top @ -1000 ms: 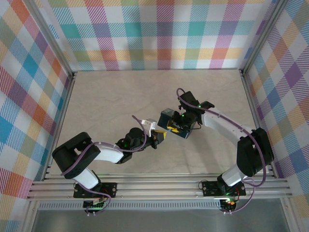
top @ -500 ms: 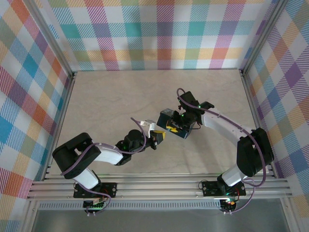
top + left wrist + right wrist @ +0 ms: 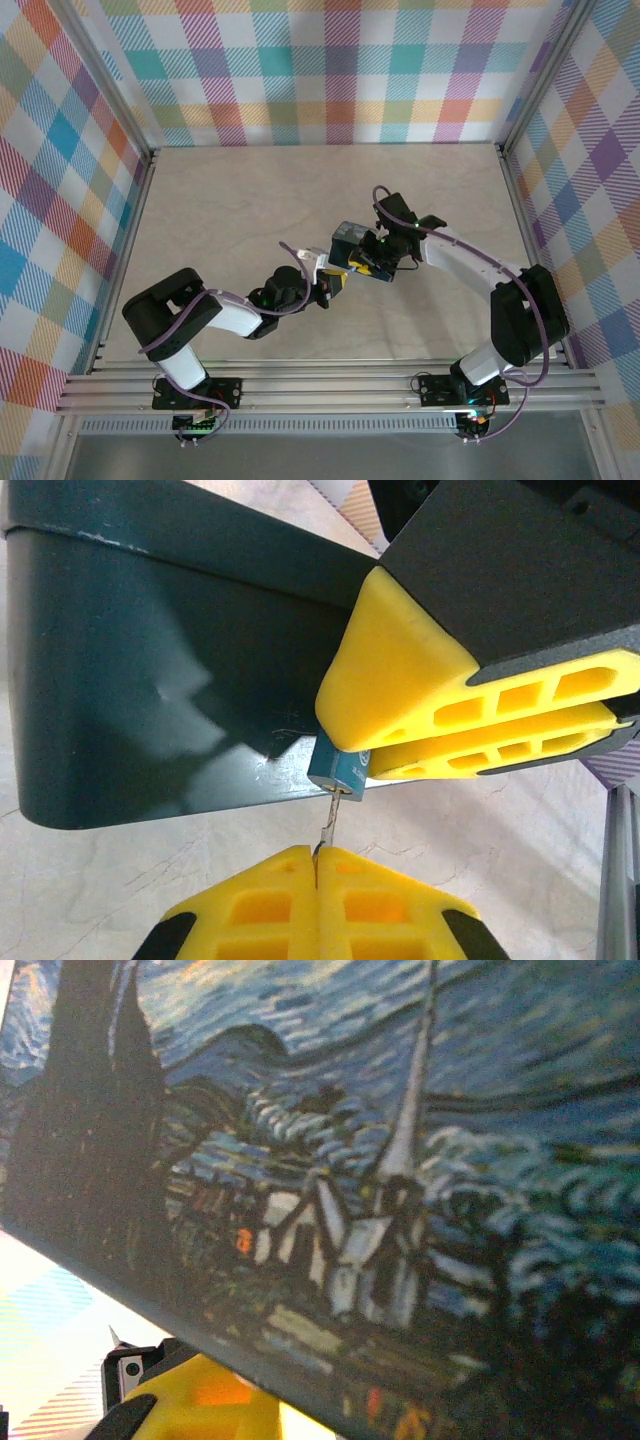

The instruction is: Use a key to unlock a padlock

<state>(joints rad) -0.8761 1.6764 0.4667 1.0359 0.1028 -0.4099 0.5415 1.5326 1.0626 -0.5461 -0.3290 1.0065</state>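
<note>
Above my pale worktop (image 3: 220,210), the dark-blue painted tin (image 3: 150,680) is held up by my right tool, its lid close to my right wrist camera. My right tool (image 3: 352,755) is clamped on the padlock (image 3: 337,772) against the tin's side. My left tool (image 3: 315,858) is pressed together on the key (image 3: 328,825), whose tip meets the padlock.

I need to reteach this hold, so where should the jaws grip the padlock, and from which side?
Grip the padlock by its blue body, across its sides, coming from the end opposite the key. Its keyhole end faces the key and should stay clear.
</note>
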